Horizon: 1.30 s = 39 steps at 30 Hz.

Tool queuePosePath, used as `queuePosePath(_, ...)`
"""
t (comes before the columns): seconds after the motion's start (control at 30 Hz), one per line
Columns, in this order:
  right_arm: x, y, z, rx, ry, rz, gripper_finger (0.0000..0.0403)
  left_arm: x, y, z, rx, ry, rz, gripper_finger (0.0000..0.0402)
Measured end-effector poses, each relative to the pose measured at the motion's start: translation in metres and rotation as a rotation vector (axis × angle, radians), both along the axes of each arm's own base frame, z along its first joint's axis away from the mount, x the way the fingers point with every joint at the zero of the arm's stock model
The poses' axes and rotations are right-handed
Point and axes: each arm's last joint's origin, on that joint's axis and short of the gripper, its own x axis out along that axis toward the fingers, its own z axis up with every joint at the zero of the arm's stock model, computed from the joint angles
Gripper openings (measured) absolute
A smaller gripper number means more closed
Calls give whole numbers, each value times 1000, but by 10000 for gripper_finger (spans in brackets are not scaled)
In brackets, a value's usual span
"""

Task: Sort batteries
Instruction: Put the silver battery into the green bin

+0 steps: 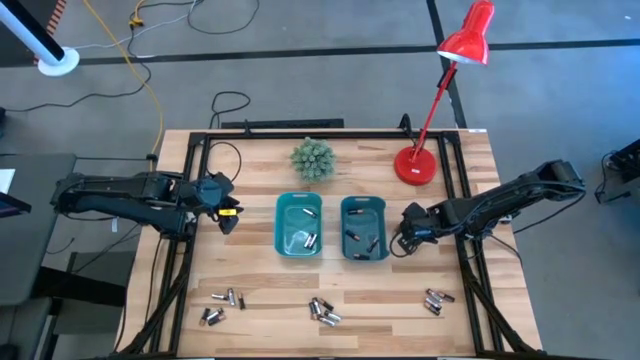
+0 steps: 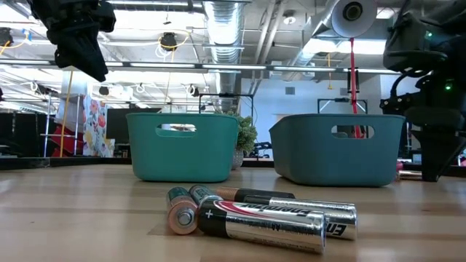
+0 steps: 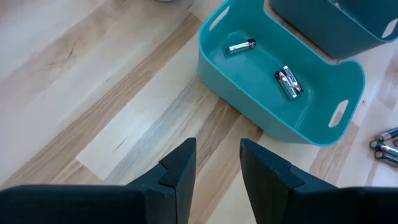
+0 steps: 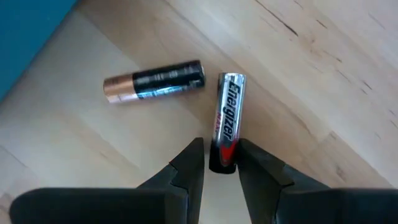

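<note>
Sorting partly done. Left bin (image 1: pixel 298 226) holds a few batteries (image 3: pixel 287 81); right bin (image 1: pixel 363 228) holds several more. Both bins sit mid-worktop (image 1: pixel 260 280), side by side, just apart.

Still loose on the worktop's near edge: a small cluster at near left (image 1: pixel 222 304), a pile at near centre (image 1: pixel 324 311), a cluster at near right (image 1: pixel 436 300). So, by my reckoning, well over half the visible cells remain unsorted.

Right gripper (image 4: pixel 221 163) is low, just beside the right bin's outer side, fingers closing around the end of a silver battery (image 4: pixel 227 118); a black-and-copper battery (image 4: pixel 155 81) lies on the wood close by, not touching it.

Left gripper (image 3: pixel 217 165) hovers above bare wood, left of the left bin, fingers parted, holding nothing.

Behind the bins: a small plant (image 1: pixel 313 159) and red lamp (image 1: pixel 440 100).
</note>
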Motion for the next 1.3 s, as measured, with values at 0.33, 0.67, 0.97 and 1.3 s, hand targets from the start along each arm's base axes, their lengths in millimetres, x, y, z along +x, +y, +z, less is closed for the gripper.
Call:
queuePosePath(0.33, 0, 0, 0, -1, 8, 20, 26, 0, 0, 0, 1, 1, 1, 121)
queuePosePath(0.67, -11, 2, 22, 6, -4, 0, 10, 0, 0, 0, -12, -4, 11, 121)
queuePosePath(0.97, -14, 1, 91, -69, -190, -68, 10, 0, 0, 0, 3, -3, 12, 121)
queuePosePath(1.3, 41, -11, 169, -204, -356, -1, 9, 2, 1, 2, 83, -3, -59, 121)
